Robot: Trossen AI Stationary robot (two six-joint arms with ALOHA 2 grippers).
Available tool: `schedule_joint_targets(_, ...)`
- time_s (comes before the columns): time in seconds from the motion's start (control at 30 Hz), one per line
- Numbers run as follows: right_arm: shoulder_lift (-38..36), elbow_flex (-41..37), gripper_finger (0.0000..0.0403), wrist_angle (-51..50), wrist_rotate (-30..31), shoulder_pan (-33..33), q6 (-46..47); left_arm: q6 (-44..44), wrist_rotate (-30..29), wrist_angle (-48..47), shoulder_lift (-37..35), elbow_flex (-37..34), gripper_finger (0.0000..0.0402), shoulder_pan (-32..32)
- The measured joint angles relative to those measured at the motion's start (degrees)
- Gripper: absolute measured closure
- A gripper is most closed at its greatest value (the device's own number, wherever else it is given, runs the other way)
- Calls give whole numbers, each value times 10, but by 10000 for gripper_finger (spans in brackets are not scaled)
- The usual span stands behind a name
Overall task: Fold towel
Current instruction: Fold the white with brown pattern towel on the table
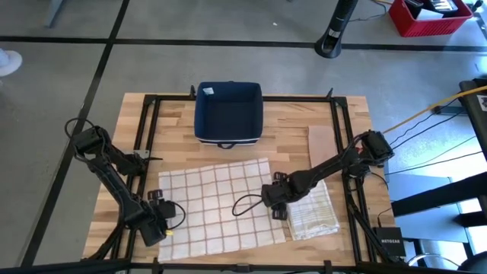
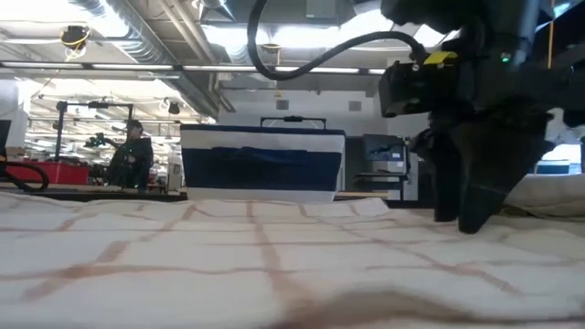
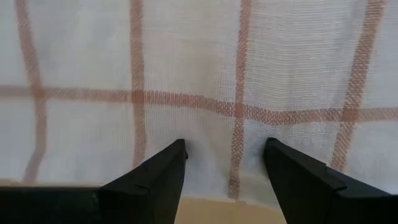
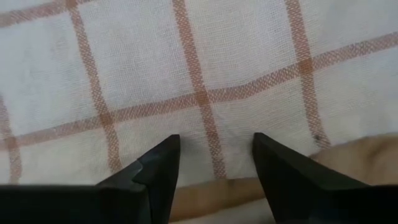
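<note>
Now both open tools, left tool [image 3: 225,163] and right tool [image 4: 216,155], straddle towel [image 1: 217,205] edges.

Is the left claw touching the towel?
Touching. The left wrist view shows the left claw open, fingertips pressed into the towel at its edge.

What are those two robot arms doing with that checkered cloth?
They are getting ready to fold a checked towel lying flat on the wooden table. The left tool sits open at the towel's left edge, and the right tool sits open at its right edge. Neither has pinched it yet. A folded towel and a blue bin lie nearby.
</note>
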Motion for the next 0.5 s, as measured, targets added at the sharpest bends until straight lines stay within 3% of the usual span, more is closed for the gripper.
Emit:
schedule_joint_targets(0.23, -6, 6, 199, -17, -12, 11, 46, 22, 5, -33, -17, 9, 192, 10)
schedule_joint_targets(0.43, -36, 41, 198, -60, -8, 11, -2, -16, 11, -35, -78, 38, 192, 9)
schedule_joint_targets(0.5, -38, 41, 196, -54, 10, 11, -20, -28, -11, -50, -89, 33, 192, 5)
